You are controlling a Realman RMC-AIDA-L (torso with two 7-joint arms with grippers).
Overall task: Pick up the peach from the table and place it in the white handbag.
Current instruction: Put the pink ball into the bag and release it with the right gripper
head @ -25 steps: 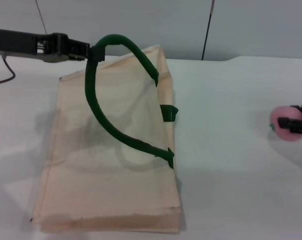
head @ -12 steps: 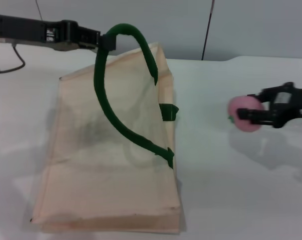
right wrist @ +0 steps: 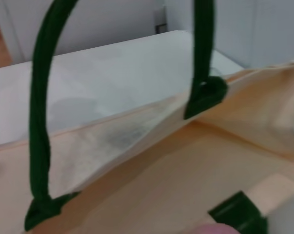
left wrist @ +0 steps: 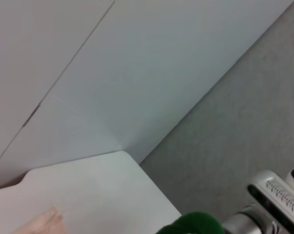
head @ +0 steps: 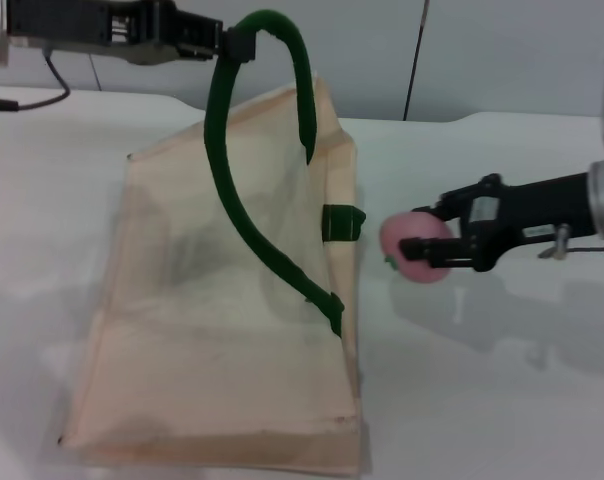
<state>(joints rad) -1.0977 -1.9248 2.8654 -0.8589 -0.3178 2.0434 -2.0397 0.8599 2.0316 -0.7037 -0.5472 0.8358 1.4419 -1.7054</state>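
The white handbag [head: 222, 330] lay on the white worktop [head: 502, 400], its open side on the right and the far corner of that side raised. Just beside that opening, the right gripper [head: 429, 247] had its jaws closed around the peach [head: 414, 247], carried clear of the worktop. Farther back, the left gripper [head: 232, 42] had its jaws clamped on the top of a green handle [head: 232, 190], lifting it above the bag.
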